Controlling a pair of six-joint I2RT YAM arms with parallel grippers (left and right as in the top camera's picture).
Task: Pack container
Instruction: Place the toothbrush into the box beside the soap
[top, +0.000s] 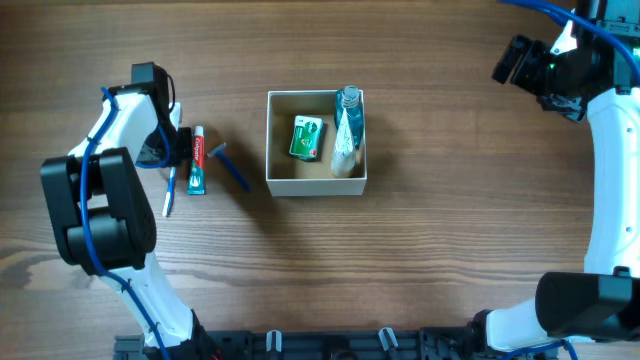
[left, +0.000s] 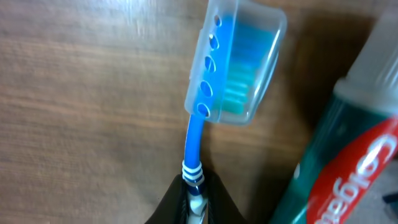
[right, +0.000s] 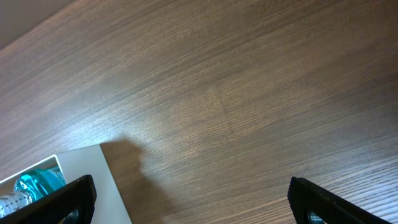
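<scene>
The container (top: 315, 184), a square white-walled box with a tan inside, stands mid-table and holds a small green-and-white box (top: 307, 138) and a clear blue bottle (top: 347, 128). Its wall corner (right: 74, 186) shows in the right wrist view. My left gripper (top: 165, 158) is shut on the handle of a blue toothbrush (left: 194, 140) with a clear blue head cover (left: 239, 59), low over the table at the left. The toothbrush (top: 169, 192) lies beside a toothpaste tube (top: 198, 160). My right gripper (right: 189, 202) is open and empty, high at the far right.
A blue razor (top: 230, 167) lies on the wood between the toothpaste tube and the container. The toothpaste tube (left: 348, 162) lies close to the right of the toothbrush in the left wrist view. The arm bases stand at the table's near edge.
</scene>
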